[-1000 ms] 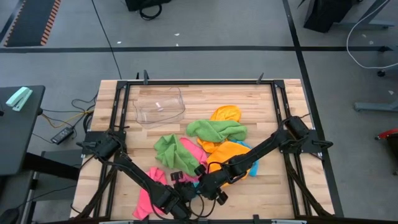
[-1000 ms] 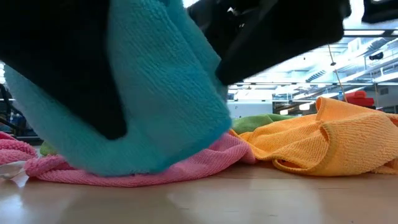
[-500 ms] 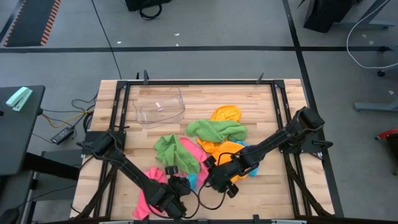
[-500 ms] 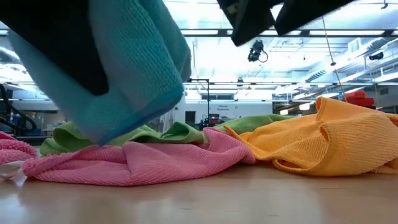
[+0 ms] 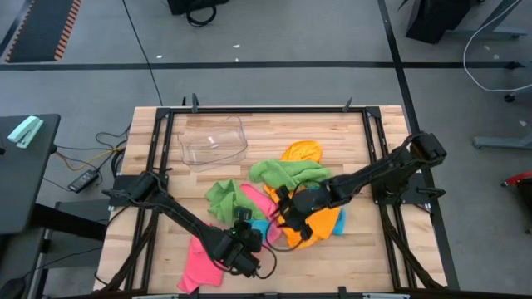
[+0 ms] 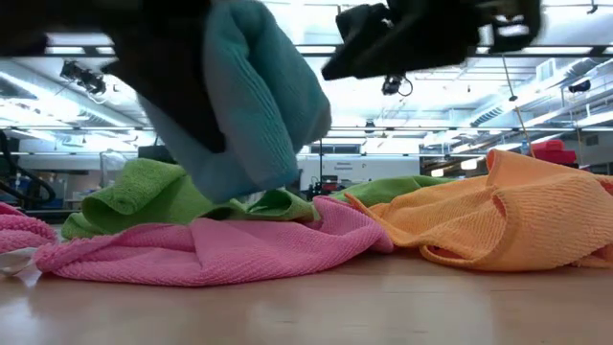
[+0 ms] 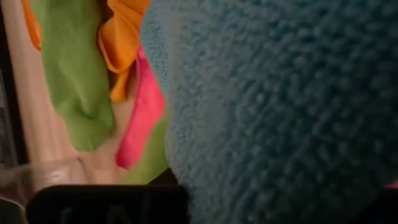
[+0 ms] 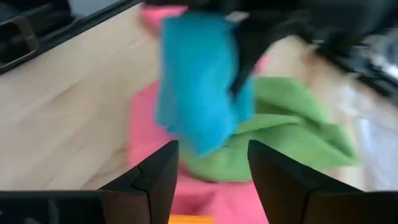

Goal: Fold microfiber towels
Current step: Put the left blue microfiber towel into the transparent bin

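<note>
Lifting the blue towel [image 6: 254, 105] clear of the pile near the bench's front edge, left gripper [image 5: 247, 236] clamped on it; right gripper [image 8: 208, 163] hanging apart beside, needing a free corner next.

Both arms are dark, nearly black, built of slim straight links joined by bulkier rounded joint housings. The left arm [image 5: 179, 220] rises from a blocky black base at the left edge of the pale wooden surface [image 5: 349, 133]; the right arm [image 5: 378, 170] springs from a matching base at the right edge. Each mounts on a black metal frame of thin rails running along the sides of the surface. A thin black cable loops out beside the left gripper [image 5: 248, 242] and another curls near the right gripper [image 5: 287, 218]. In the right wrist view its two fingers [image 8: 158, 177] are matte black, flat-faced, angular wedges with bevelled inner edges.
</note>
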Controlling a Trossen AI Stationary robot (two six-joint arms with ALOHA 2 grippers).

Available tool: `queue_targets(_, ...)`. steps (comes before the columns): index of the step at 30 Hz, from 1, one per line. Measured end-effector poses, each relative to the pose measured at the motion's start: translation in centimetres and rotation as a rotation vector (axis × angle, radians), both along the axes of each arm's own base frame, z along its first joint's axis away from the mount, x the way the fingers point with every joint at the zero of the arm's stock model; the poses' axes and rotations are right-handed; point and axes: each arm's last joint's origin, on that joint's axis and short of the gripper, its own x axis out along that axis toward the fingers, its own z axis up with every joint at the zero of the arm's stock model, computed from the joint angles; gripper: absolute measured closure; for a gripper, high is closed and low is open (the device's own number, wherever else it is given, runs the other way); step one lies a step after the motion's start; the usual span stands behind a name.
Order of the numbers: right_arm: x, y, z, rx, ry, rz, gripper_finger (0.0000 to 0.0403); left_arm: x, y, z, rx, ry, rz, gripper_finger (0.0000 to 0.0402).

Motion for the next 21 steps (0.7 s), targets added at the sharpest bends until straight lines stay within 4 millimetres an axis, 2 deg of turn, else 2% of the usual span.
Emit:
queue_targets(4,0.2,-2.1,0.5,0.002,-0.002,-0.045,0.0201,0.2,1.2,0.5,0.024,0.052,-0.030,0.0345)
queue_targets(8,0.3,-2.7,0.8,0.046,0.006,-0.006,0.0201,-0.8,2.1,2.7,0.019,0.053,-0.026,0.0340)
queue_targets(14,0.2,-2.5,0.6,0.130,0.045,-0.028,0.0201,-3.4,4.1,6.2,-0.019,-0.043,0.018,0.0350)
queue_targets(21,-0.2,-0.9,0.6,0.172,0.066,0.001,0.0201,-6.4,6.4,7.7,-0.083,-0.138,0.093,0.0343)
